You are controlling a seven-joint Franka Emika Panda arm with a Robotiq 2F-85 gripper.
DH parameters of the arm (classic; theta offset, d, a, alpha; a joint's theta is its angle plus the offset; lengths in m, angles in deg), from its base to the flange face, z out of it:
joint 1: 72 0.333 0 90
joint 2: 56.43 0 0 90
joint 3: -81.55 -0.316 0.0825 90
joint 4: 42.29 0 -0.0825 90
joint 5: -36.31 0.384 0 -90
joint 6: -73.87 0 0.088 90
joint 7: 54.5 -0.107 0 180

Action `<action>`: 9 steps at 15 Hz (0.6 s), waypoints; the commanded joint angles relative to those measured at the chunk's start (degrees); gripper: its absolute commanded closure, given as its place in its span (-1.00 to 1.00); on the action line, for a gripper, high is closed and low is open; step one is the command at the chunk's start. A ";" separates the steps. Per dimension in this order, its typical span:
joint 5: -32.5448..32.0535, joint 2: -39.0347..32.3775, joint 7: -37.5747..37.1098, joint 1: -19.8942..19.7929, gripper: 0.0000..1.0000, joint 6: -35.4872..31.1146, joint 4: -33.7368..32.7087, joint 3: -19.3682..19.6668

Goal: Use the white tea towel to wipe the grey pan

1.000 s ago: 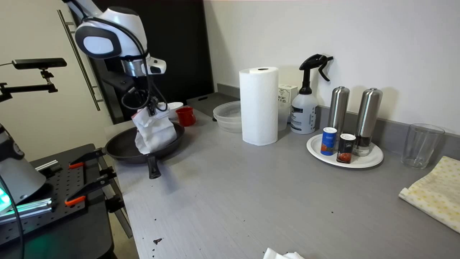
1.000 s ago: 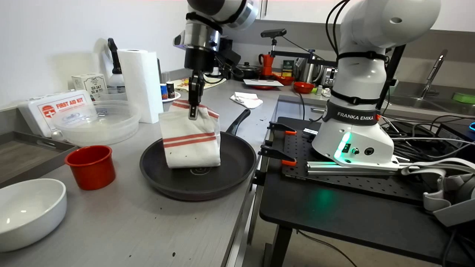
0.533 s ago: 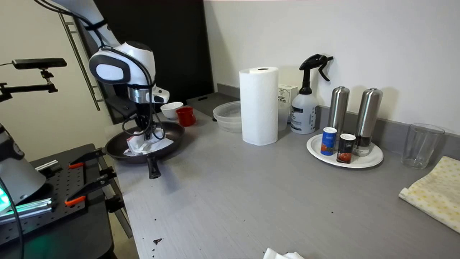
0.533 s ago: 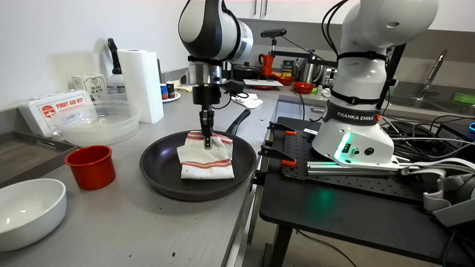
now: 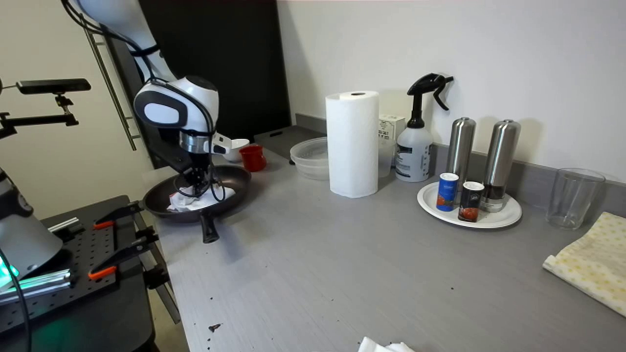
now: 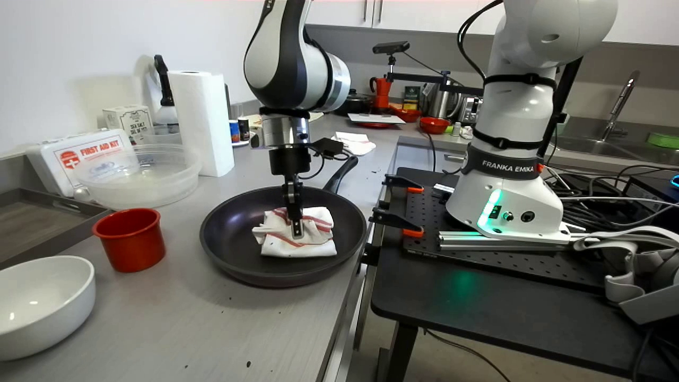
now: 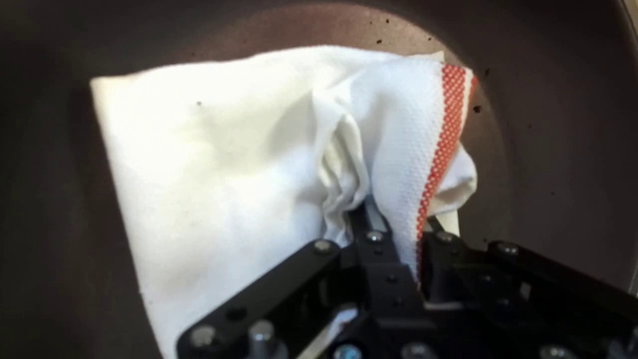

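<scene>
Gripper [image 7: 402,222] clamped on towel [image 7: 214,174], red-striped fold pinched between the jaws. Towel is white with red stripes, bunched, inside pan [image 6: 228,239], touching its bottom; dark specks on pan bottom around it. Pan dark grey, flat on grey counter [image 5: 391,274], right by the robot-side edge, near the far-left corner in an exterior view; handle [image 5: 209,230] runs roughly along that edge. Red cup [image 6: 130,241] near pan, apart from it; white bowl [image 6: 42,313] near cup. Grey tray [image 6: 32,228] at the far wall corner.

Wall edge: first-aid kit [image 6: 79,154] leaning back, clear tub [image 6: 140,185], salt box [image 6: 126,119], paper roll [image 5: 352,146] upright, spray bottle [image 5: 413,154], white plate [image 5: 428,200] with two steel mills [image 5: 459,149] and two small shakers [image 5: 446,193], drinking glass [image 5: 574,200]. Yellow-dotted cloth [image 5: 594,266] cut off at frame right. Crumbs [image 5: 213,327] near the robot-side edge. Second white cloth [image 6: 353,144] well apart from pan, further along counter.

Room: black robot table [image 6: 456,297] just beside the counter edge, orange-tipped clamps [image 6: 400,182], robot base [image 6: 506,199] lit green. White wall [image 5: 464,49], tall black panel [image 5: 239,73] past the counter end. Sink [image 6: 578,146], tap [image 6: 619,109], white cupboards [image 6: 424,16] at the back in an exterior view.
</scene>
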 commanded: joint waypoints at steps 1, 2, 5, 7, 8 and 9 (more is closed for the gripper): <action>-2.04 -2.72 1.88 -2.62 0.94 2.49 -1.46 -3.98; -2.35 -2.80 2.40 -2.81 0.94 3.29 -1.49 -4.98; -3.11 -2.31 2.90 -1.78 0.94 4.09 -0.76 -7.41; -3.58 -1.78 3.02 -1.12 0.94 4.53 -0.31 -9.16; -3.80 -1.55 3.02 -0.83 0.94 4.68 -0.12 -9.95; -3.90 -1.26 3.12 -0.57 0.94 4.76 0.13 -10.75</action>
